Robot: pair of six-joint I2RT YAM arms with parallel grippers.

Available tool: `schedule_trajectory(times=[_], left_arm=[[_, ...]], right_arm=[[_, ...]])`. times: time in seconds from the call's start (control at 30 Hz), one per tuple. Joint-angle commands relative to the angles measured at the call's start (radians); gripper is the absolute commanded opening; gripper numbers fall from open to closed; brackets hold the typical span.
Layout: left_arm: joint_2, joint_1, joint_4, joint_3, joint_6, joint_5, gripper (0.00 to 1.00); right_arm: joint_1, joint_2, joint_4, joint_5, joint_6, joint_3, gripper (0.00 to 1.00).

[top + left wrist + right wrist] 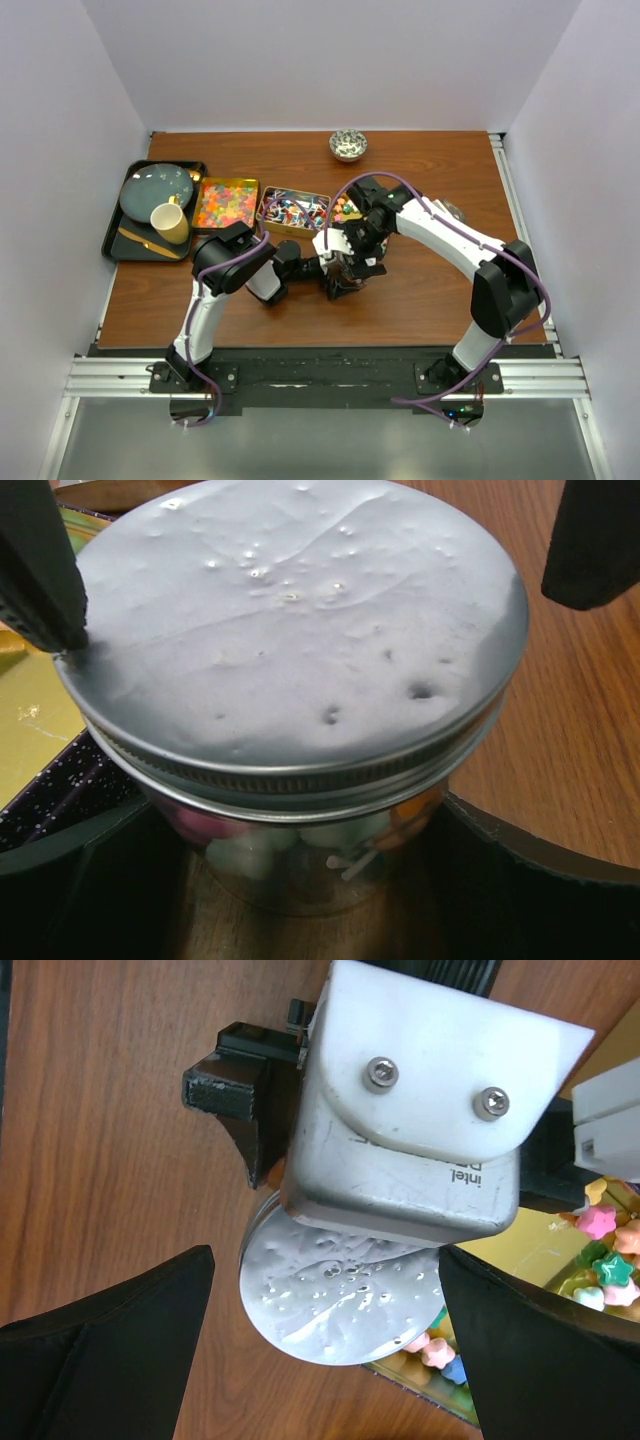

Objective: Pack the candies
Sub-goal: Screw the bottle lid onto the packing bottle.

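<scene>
Left gripper (pixel 335 280): fingers seem clamped on the glass jar (pixel 300 870) at table centre. Candies (pixel 215 830) show through the glass. A dimpled metal lid (pixel 300 630) sits on top. Right gripper (pixel 325 1295): fingers wide, straddling the lid, one touching the rim, the other apart. More sweets lie in the gold tin (pixel 530 1250) beside it.

Judged step: closing the lid. Centre first, close evenly, twist while the left holds.

Unclear: thread engagement and fill level. In the top view the grippers hide the jar.
</scene>
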Motion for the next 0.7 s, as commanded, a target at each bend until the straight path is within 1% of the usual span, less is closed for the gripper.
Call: schedule_trajectory(times=[0.0,0.17,0.3,0.37,0.5,0.67], left_arm=[[0.052,0.005,-0.166,-0.015,-0.001,-0.024,0.00],[0.052,0.007,-0.166,-0.017,0.001,-0.024,0.00],[0.056,0.005,-0.167,-0.013,-0.001,-0.022,0.00],[0.056,0.005,-0.170,-0.012,-0.001,-0.022,0.00],[0.055,0.007,-0.174,-0.010,0.001,-0.022,0.00],[0.055,0.005,-0.178,-0.010,0.007,-0.021,0.00]], right_arm=[[-0.003,-0.010,0.100,0.063,0.132,-0.065,0.99],[-0.004,-0.042,0.135,0.074,0.226,-0.108,0.99],[-0.003,-0.089,0.166,0.069,0.260,-0.139,0.99],[-0.004,-0.091,0.152,0.075,0.279,-0.125,0.99],[-0.006,-0.077,0.063,0.068,0.318,-0.054,0.99],[-0.006,-0.120,0.039,0.085,0.338,-0.062,0.99]])
